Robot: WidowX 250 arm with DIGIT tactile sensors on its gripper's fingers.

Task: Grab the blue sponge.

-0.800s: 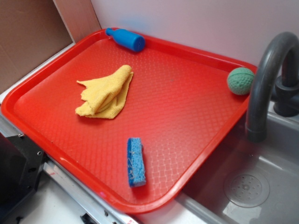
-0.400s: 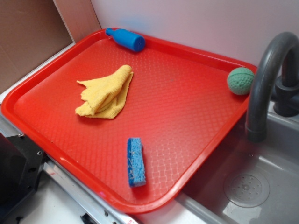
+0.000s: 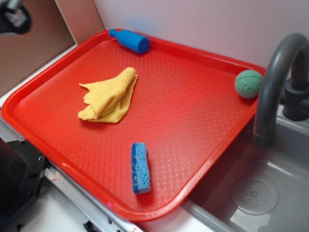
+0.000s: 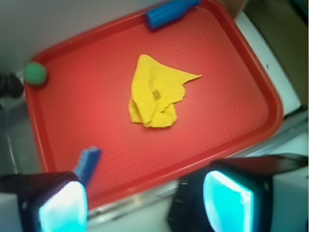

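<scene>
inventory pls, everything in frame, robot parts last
tray: 1, red, fills most of the scene, next to the sink
sponge: 1, blue, on the tray near its front edge
cloth: 1, yellow, crumpled, on the tray left of centre
bottle: 1, blue, lying on its side at the tray's back rim
ball: 1, green, at the tray's back right corner by the faucet
faucet: 1, dark grey, arched, at the right
sink: 1, grey, with a round drain, lower right
claw: 1, black with light pads, open, high above the tray's front edge, holding nothing
</scene>
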